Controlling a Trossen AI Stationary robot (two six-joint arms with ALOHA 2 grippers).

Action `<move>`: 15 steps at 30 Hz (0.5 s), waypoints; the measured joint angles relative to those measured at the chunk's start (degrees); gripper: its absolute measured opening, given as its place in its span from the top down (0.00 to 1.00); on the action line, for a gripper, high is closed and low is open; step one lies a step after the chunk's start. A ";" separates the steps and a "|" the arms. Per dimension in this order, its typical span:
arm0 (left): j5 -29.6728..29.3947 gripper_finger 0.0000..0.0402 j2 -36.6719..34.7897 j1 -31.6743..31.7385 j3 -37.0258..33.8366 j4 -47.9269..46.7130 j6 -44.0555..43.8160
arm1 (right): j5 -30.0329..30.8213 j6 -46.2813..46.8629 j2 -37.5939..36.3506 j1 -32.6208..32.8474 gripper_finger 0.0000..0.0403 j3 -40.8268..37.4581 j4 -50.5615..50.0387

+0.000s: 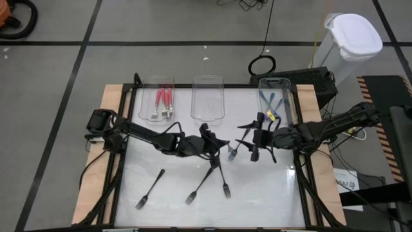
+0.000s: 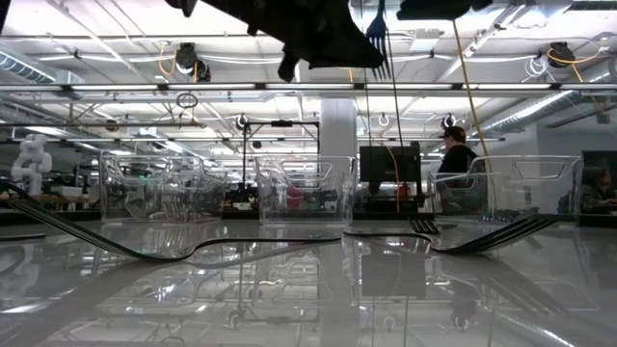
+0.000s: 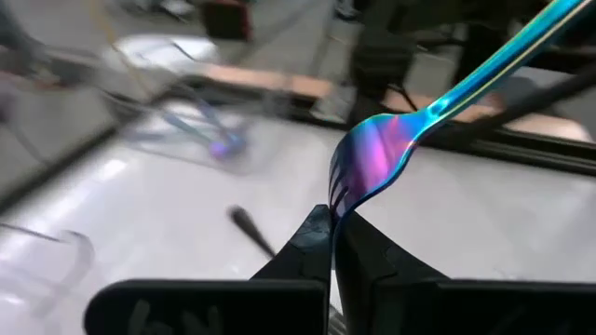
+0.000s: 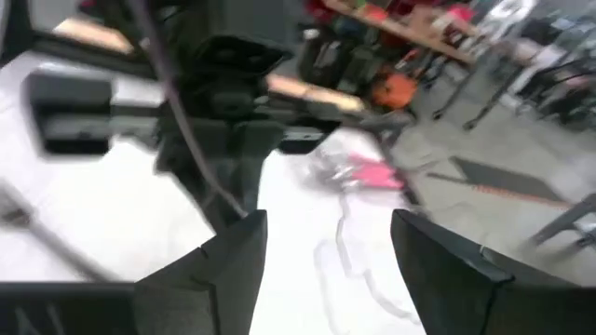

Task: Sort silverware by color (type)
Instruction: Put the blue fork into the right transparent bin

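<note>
Nearest the front edge of the table point(image 1: 129, 193), three black forks are laid: one at the left point(image 1: 149, 189), one in the middle point(image 1: 201, 185) and one beside it point(image 1: 224, 183). Above mid-table, a blue fork point(image 3: 400, 140) is pinched by its tines in the clenched left gripper point(image 3: 331, 244). Just beside it, the right gripper point(image 4: 326, 247) is held with its fingers spread, nothing between them. At the far edge three clear trays are lined up: red forks are kept in the left tray point(image 1: 158, 87), nothing is seen in the middle tray point(image 1: 207, 82), and blue forks lie in the right tray point(image 1: 275, 84).
</note>
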 joint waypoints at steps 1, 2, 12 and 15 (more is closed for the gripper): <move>2.31 1.00 0.00 0.48 0.00 -0.60 -1.01 | -0.92 0.82 -0.13 0.00 0.44 0.00 -1.28; 4.54 1.00 0.00 0.84 0.00 -1.19 -1.55 | -1.72 1.60 -0.20 0.00 0.44 0.00 -2.18; 8.98 1.00 0.00 1.43 0.00 -8.24 -6.10 | -1.68 2.04 -1.10 0.02 0.46 0.00 -2.89; 8.91 1.00 0.43 1.33 0.00 -9.35 -7.52 | -2.97 2.13 -1.70 0.02 0.48 0.00 -2.68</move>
